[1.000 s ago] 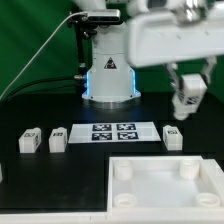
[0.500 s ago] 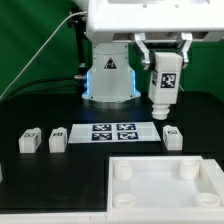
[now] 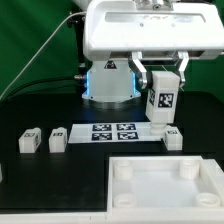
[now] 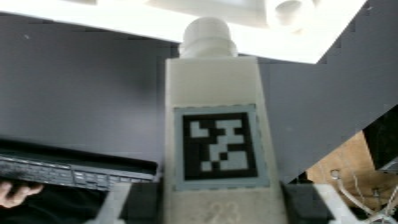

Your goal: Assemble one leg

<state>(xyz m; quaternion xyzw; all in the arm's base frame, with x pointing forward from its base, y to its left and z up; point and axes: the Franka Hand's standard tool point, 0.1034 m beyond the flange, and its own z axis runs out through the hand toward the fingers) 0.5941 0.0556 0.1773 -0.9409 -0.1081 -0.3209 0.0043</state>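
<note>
White panel (image 3: 160,185) nearest, marker board (image 3: 112,130) behind it on the table (image 3: 45,185), then the gripper (image 3: 163,80), fingers clamped on the leg (image 3: 162,102), which hangs upright, clear of the table, tag facing out.

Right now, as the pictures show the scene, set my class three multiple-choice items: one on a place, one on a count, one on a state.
1. Where does the white panel lie?
A. nearer the camera than the marker board, toward the exterior view's right
B. on the marker board
C. in the gripper

2. How many tags does the marker board carry?
A. two
B. four
C. six

3. How is the leg in the gripper?
A. lying flat
B. held upright in the air
C. seated in the panel

Answers:
1 A, the panel fills the near right corner.
2 B, the tags form two rows of two.
3 B, the fingers clamp its sides above the board's end.
</note>
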